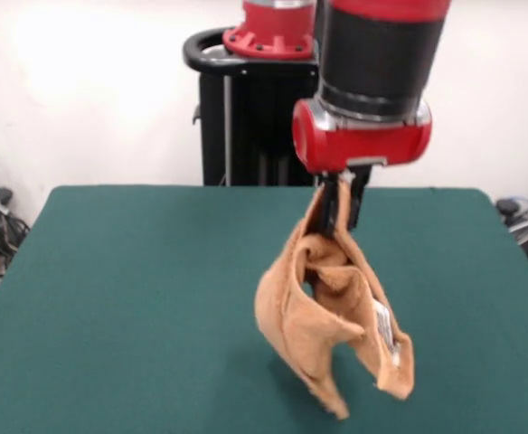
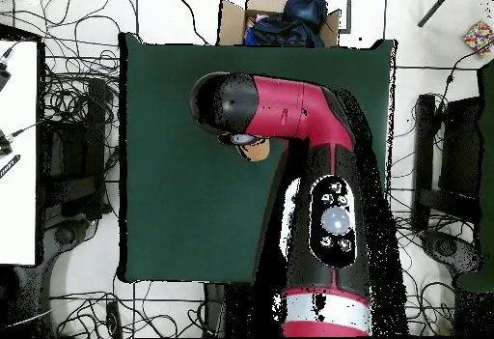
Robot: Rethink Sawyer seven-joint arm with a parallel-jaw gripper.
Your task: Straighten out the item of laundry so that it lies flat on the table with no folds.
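The orange-tan washcloth [image 1: 332,316] hangs crumpled and folded from my gripper [image 1: 339,206] above the green table [image 1: 137,298]. The gripper is shut on the cloth's top edge, below the red wrist. The cloth's lower corners dangle free near the table's front, and its white tag [image 1: 384,327] shows on the right side. In the overhead view the arm [image 2: 289,113] covers the gripper, and only a small piece of the washcloth [image 2: 255,150] shows beneath it over the table [image 2: 174,181].
The black pedestal [image 1: 246,108] stands behind the table's far edge. A cardboard box with dark cloth [image 2: 285,16] sits beyond the table's top edge in the overhead view. Cables lie on the floor around the table.
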